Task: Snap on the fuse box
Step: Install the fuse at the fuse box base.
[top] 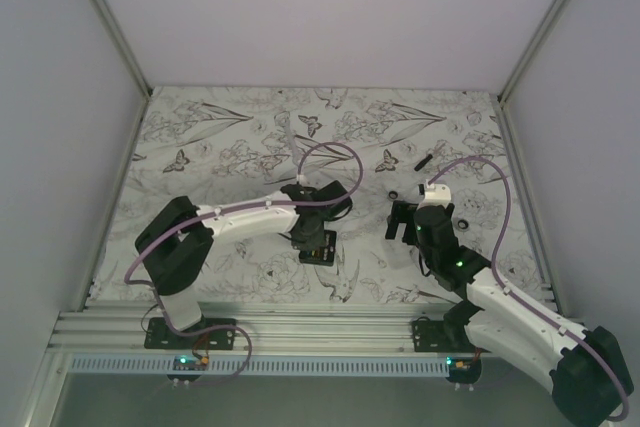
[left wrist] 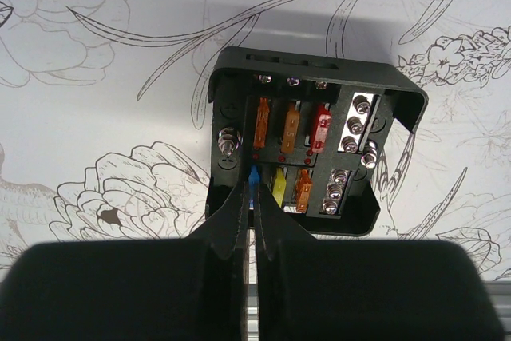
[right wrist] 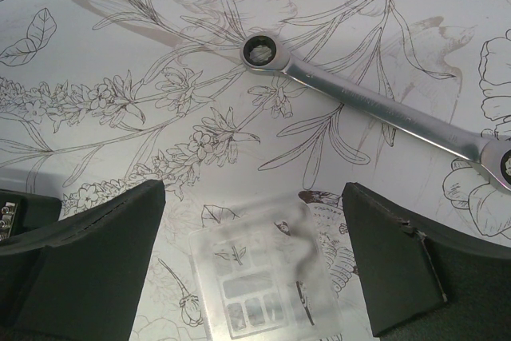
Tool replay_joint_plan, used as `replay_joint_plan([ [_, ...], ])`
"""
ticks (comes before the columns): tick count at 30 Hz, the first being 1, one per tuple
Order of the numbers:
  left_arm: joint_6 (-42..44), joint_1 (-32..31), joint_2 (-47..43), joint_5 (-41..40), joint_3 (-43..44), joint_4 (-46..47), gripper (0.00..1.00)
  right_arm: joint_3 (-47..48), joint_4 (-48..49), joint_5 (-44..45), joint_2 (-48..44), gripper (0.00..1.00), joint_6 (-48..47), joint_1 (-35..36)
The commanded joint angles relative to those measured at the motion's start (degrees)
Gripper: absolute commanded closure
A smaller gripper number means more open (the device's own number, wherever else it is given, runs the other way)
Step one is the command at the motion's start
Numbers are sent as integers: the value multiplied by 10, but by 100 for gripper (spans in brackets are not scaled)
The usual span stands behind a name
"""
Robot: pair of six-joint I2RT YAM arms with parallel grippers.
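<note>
At the near edge of the desk [top: 230, 147], a metal rail [top: 300, 332] is seen, to which both arms are bolted. The left arm [top: 240, 217] is stretched toward the middle of the desk, and the right arm [top: 500, 302] is angled in from the near right corner.

The left jaws are brought together, with no gap between the fingers [left wrist: 227, 225]. Their tips are set on a small blue piece [left wrist: 253, 177] at the near edge of the fuse box [left wrist: 311, 149]; whether that piece is pinched cannot be told. The fuse box is placed near the middle of the desk [top: 320, 249], directly under the left wrist, with its top uncovered. Orange, red and yellow pieces and rows of metal screws are exposed inside. From above, part of the box is hidden by the left arm's gripper.

The right jaws are held wide apart, well to the right of the fuse box, and nothing is gripped by them. Between and below the two fingers [right wrist: 88, 253], a clear plastic cover [right wrist: 255, 285] is laid flat on the desk; it is touched by neither finger. Just beyond it, a metal wrench [right wrist: 375, 109] is laid slantwise, its ring end toward the left and its handle running off to the right.

Farther back, to the right, a short black stick [top: 424, 160] is laid on the printed surface, well apart from everything else. The desk is closed in behind and at both sides by plain pale walls [top: 330, 7].
</note>
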Motion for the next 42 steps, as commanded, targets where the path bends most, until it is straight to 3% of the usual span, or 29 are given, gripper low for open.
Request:
replay_joint_plan([
  [1, -9, 18, 119, -1, -75, -25, 100, 15, 15, -1, -4, 0, -6, -3],
  [10, -10, 9, 88, 2, -64, -21, 100, 16, 20, -14, -2, 1, -10, -3],
  [21, -13, 10, 9, -39, -7, -24, 100, 15, 60, -140, -7, 0, -30, -2],
  [28, 13, 10, -47, -59, 15, -23, 89, 34, 58, -219, 29, 0, -21, -1],
  [35, 21, 13, -126, -77, -40, -22, 74, 43, 46, -277, 68, 0, 4, 4],
  [42, 33, 47, -160, -68, -114, -4, 73, 44, 32, -280, 91, 0, 20, 10],
])
